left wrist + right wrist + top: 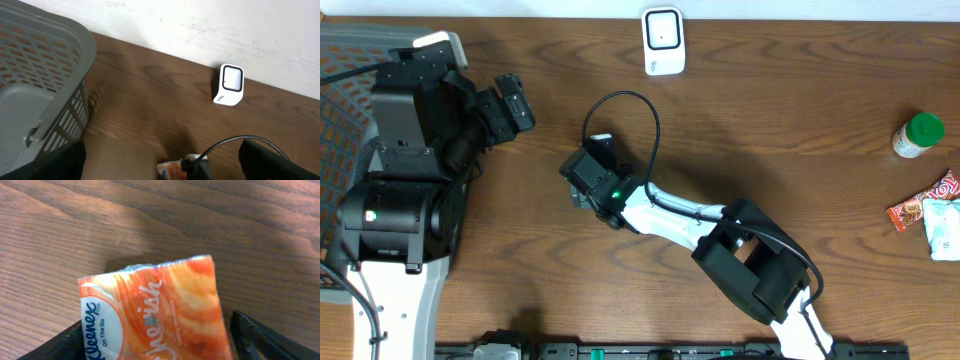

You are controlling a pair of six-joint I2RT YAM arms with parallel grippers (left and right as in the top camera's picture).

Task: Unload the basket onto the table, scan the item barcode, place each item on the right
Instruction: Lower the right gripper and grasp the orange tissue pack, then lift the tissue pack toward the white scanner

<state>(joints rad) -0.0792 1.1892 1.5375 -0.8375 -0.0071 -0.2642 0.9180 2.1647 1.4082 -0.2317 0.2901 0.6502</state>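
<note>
An orange and white Kleenex tissue pack (155,310) lies on the wooden table between the fingers of my right gripper (156,347). The left finger (57,347) sits against the pack's edge, while a narrow gap shows at the right finger (260,337), so the jaws are still open. From overhead the right gripper (582,182) covers the pack. In the left wrist view a corner of the pack (169,170) peeks out beside the right arm's wrist. The white barcode scanner (663,40) (229,85) stands at the table's far edge. My left gripper (515,105) (162,162) hangs open, holding nothing.
A grey mesh basket (340,60) (40,65) stands at the left edge. At the far right are a green-capped bottle (918,135), a red snack packet (920,208) and a pale packet (943,230). A black cable (630,100) loops above the right gripper.
</note>
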